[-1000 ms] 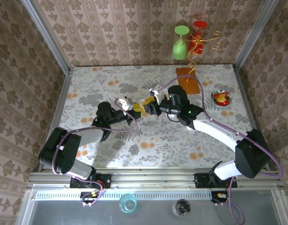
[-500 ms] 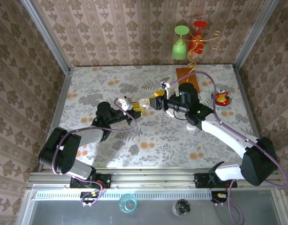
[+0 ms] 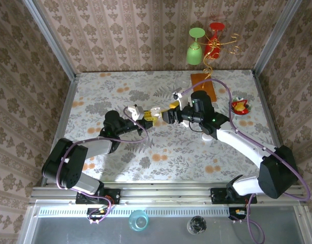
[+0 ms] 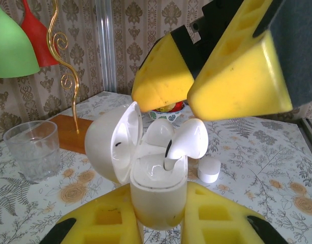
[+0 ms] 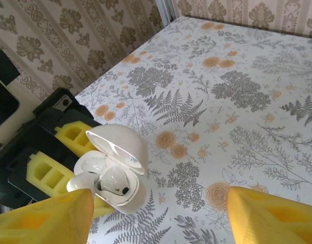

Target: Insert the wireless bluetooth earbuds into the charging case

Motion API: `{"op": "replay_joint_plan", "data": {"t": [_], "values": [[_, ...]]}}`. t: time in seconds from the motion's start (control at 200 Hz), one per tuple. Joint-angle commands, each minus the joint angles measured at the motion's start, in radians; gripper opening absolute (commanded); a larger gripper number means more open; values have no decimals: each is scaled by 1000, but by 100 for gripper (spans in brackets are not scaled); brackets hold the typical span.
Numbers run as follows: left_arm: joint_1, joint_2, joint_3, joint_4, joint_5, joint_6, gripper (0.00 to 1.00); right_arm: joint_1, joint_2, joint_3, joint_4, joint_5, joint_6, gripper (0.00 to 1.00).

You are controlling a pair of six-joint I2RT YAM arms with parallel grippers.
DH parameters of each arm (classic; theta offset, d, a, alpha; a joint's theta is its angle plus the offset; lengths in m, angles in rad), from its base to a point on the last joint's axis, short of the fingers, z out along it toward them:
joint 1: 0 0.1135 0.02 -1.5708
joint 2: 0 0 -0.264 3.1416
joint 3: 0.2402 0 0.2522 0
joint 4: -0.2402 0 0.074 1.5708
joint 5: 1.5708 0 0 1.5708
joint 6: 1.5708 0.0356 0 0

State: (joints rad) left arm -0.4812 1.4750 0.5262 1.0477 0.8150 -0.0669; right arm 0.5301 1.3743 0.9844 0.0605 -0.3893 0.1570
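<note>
My left gripper (image 4: 158, 216) is shut on a white charging case (image 4: 157, 195) and holds it upright off the table, its lid (image 4: 114, 142) swung open to the back. One white earbud (image 4: 189, 138) leans askew in the case, not seated in its well. A second white earbud (image 4: 158, 133) sits behind it. In the right wrist view the open case (image 5: 126, 195) lies between the left gripper's yellow pads (image 5: 69, 134), with both buds (image 5: 111, 182) in it. My right gripper (image 5: 158, 223) is open, nothing between its fingers, hovering just over the case (image 3: 148, 116).
A small white puck (image 4: 209, 169) lies on the table beyond the case. A clear glass (image 4: 31, 150) and an orange board (image 3: 204, 84) stand at the back. A red bowl (image 3: 240, 105) sits far right. Green (image 3: 195, 48) and red (image 3: 215, 30) glasses hang on a gold stand.
My right gripper pulled back to the right away from the case, then eased slightly toward it again. The left gripper has held the case still.
</note>
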Motion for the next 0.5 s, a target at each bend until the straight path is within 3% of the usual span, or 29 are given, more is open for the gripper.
{"op": "replay_joint_plan", "data": {"t": [0.0,0.495], "values": [[-2,-14,12,38,17,0,0,4,11,15,-13,-33,-11,71],[-8,7,23,37,18,-5,0,15,59,32,10,-69,3,75]]}}
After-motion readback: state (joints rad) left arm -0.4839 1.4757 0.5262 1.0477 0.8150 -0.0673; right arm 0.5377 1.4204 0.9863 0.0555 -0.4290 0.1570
